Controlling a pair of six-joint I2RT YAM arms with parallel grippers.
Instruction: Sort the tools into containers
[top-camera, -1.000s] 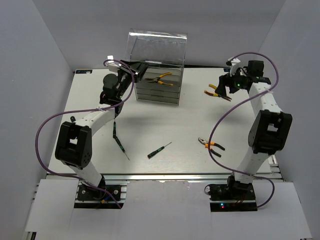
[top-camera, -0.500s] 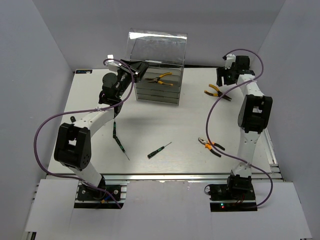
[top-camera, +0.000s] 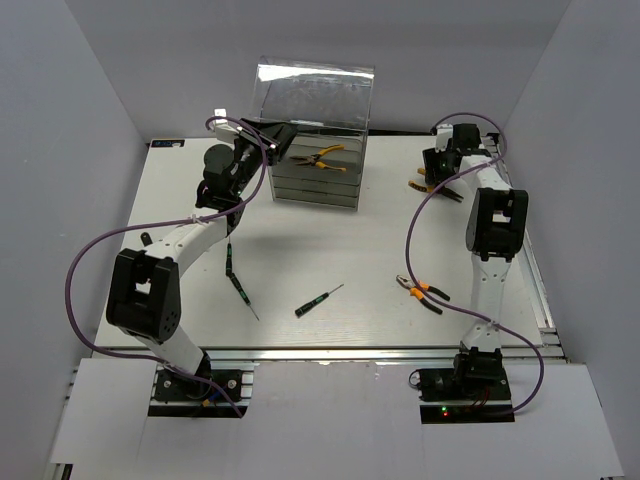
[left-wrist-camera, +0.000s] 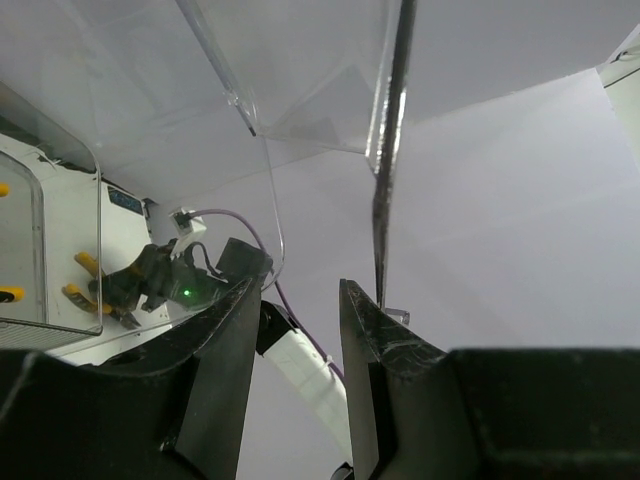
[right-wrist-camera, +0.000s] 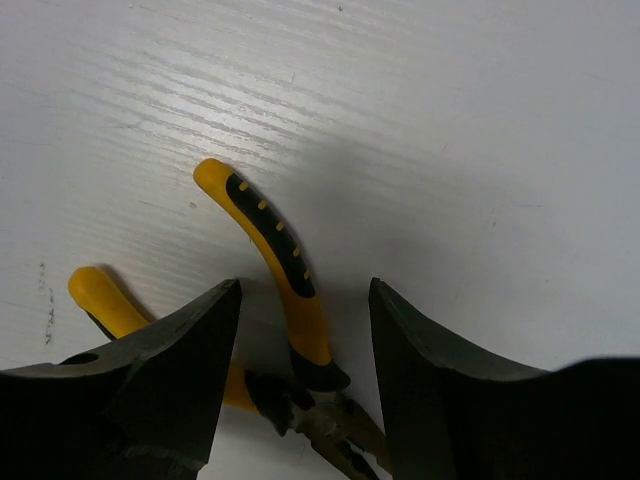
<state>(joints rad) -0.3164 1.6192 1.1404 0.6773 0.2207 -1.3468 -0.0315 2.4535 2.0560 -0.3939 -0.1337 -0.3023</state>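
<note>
A tall clear box of stacked drawers (top-camera: 312, 185) stands at the back. Its top drawer holds orange-handled pliers (top-camera: 322, 157). My left gripper (top-camera: 275, 140) (left-wrist-camera: 303, 282) hovers at that drawer's left end, open, with the edge of the box's raised clear lid just beyond its right finger and nothing between the jaws. My right gripper (top-camera: 432, 172) (right-wrist-camera: 303, 285) is down over a second pair of pliers (top-camera: 424, 184) (right-wrist-camera: 270, 235) on the table, open, its jaws straddling one orange handle without touching it. A third pair of pliers (top-camera: 422, 292) and two screwdrivers (top-camera: 318, 300) (top-camera: 238, 285) lie near the front.
The white table (top-camera: 400, 240) ends at grey walls on the left, right and back. Purple cables loop from both arms (top-camera: 90, 260) (top-camera: 420, 220).
My right arm has swung left and dropped onto the back-right pliers, its jaws narrowing around one handle. The left arm has not moved.
</note>
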